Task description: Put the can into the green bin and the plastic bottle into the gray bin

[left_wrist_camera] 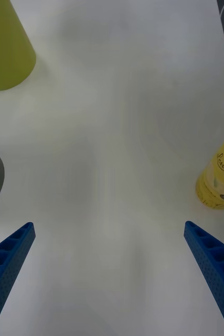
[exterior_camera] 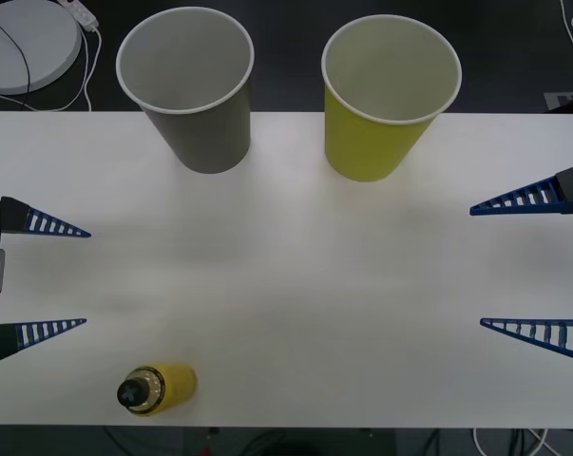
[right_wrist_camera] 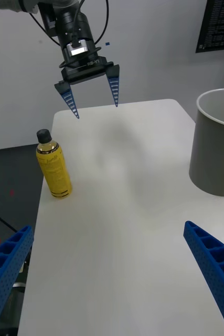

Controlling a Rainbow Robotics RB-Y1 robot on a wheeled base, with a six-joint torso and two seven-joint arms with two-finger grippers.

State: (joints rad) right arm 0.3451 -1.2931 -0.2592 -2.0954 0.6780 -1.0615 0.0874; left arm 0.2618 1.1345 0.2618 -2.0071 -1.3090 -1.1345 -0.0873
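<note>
Both arms idle, grippers spread, nothing held.
I see the left gripper (exterior_camera: 41, 278) at frame's left edge, right gripper (exterior_camera: 533, 268) at right edge, fingers wide apart. Plastic bottle (exterior_camera: 157, 389) upright lower left, nr table (exterior_camera: 286, 285) front edge. Gray bin (exterior_camera: 189, 87) top left-centre, green bin (exterior_camera: 386, 96) beside it, top right-centre.

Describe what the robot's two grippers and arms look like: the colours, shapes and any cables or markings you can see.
Both the left gripper and the right gripper carry two blue fingers, each a long tapering wedge with ladder-like ribbing. In the right wrist view the left gripper's body is black with a small pale plate and white lettering too small to read, and black cables run along its arm.
</note>
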